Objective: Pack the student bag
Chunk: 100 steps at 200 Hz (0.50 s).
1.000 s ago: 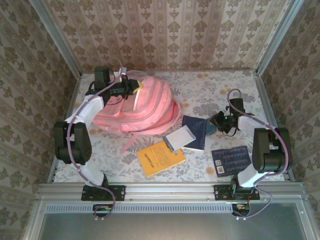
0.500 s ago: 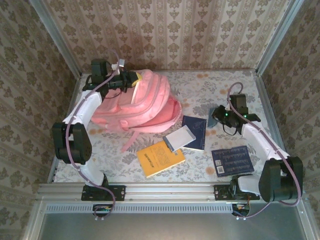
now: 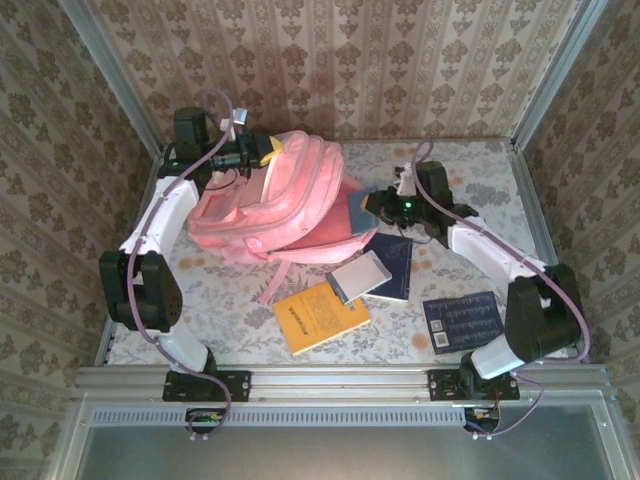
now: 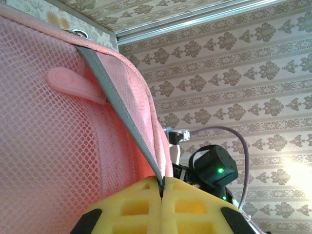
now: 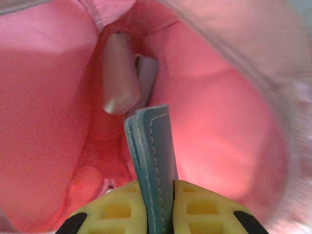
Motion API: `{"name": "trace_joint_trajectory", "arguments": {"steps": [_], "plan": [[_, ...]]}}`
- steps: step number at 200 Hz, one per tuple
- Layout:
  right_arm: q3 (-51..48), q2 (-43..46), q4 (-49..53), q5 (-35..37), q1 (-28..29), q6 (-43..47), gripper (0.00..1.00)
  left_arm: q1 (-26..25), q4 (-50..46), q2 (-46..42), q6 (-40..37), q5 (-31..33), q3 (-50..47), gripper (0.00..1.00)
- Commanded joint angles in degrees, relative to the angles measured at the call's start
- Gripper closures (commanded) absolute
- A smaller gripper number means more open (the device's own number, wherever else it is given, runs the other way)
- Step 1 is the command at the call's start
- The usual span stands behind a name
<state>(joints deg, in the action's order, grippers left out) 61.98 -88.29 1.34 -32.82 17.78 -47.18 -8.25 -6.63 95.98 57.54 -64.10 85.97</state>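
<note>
Holding up the student bag (image 3: 285, 205) by its far top edge, the left gripper (image 3: 262, 150) is clamped shut on a grey strip (image 4: 114, 100) of webbing that runs down the pink mesh. In the left wrist view its yellow pads (image 4: 131, 207) meet on the strip with no gap between them.

The bag lies at the rear left of the floral-covered table (image 3: 450, 165), its open mouth turned toward the right arm. The right gripper (image 3: 380, 203) reaches to that mouth, its jaws closed on a thin teal folder (image 5: 152, 161) with a stitched edge, held on edge between the pads. Seen from the right wrist, the folder points into the opening, with pink lining on both sides of it and beyond it. Deeper inside the bag sits a pale, rounded, elongated object (image 5: 119, 73) with a lighter shape just behind it. Both are too blurred to identify.

Four items lie on the table outside the bag. A dark blue book (image 3: 395, 262) lies just in front of the mouth, and a small grey-white notebook (image 3: 358, 277) overlaps its left side. A yellow book (image 3: 320, 315) touches the notebook on the near side. A dark blue patterned booklet (image 3: 460, 320) lies apart from these, near the right arm's base.
</note>
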Motion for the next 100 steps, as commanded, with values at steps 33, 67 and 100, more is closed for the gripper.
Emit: {"name": "trace_joint_trajectory", "arguments": {"steps": [33, 67, 100], "plan": [[7.2, -12.1, -19.3, -2.5, 6.6, -18.6, 1.0, -0.5, 10.6, -8.1, 3.5, -4.9, 0.2, 1.0], [14.9, -21.2, -24.3, 0.6, 12.6, -24.1, 1.0, -0.5, 12.3, -7.7, 4.9, -5.0, -0.4, 1.0], [24.1, -31.4, -22.4, 8.0, 17.0, -27.5, 1.0, -0.4, 14.7, -7.7, 7.1, -5.3, -0.1, 1.0]]}}
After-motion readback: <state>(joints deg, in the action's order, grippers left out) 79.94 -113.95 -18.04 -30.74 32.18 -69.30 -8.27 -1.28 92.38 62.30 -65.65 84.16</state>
